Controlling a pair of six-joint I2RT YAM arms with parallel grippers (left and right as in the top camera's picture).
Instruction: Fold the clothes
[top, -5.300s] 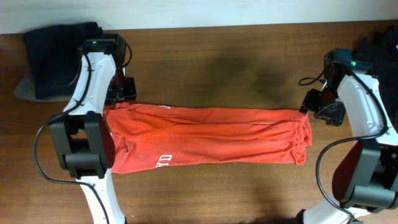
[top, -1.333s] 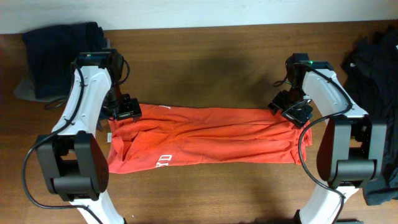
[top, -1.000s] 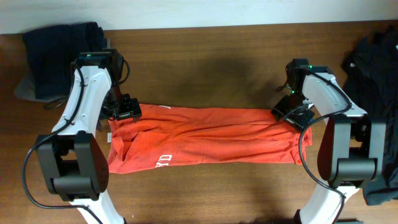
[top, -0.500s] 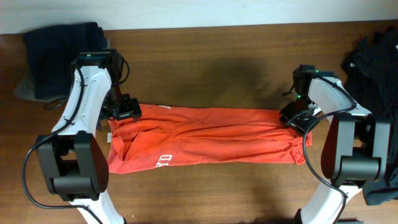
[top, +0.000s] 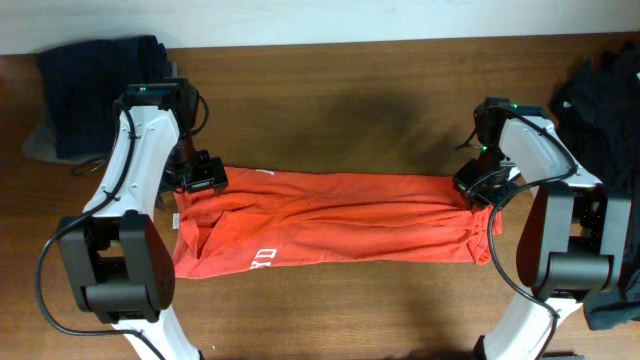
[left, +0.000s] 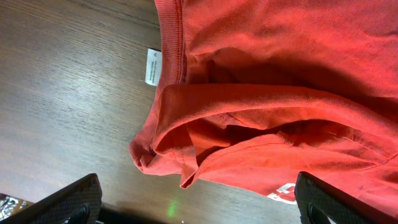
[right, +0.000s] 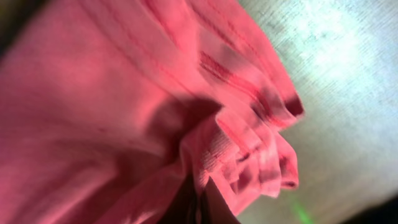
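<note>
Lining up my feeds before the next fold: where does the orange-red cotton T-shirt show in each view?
Overhead: the orange-red T-shirt lies stretched left to right across mid-table.
Left wrist: it fills the upper right, one corner bunched at centre.
Right wrist: it fills the left, its edge bunched at centre.
Shared landmark: the brown wooden table.

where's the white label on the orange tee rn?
Left wrist view, upper left: the white label lies on the wooden table, poking out beside the orange-red T-shirt's ribbed edge.
</note>
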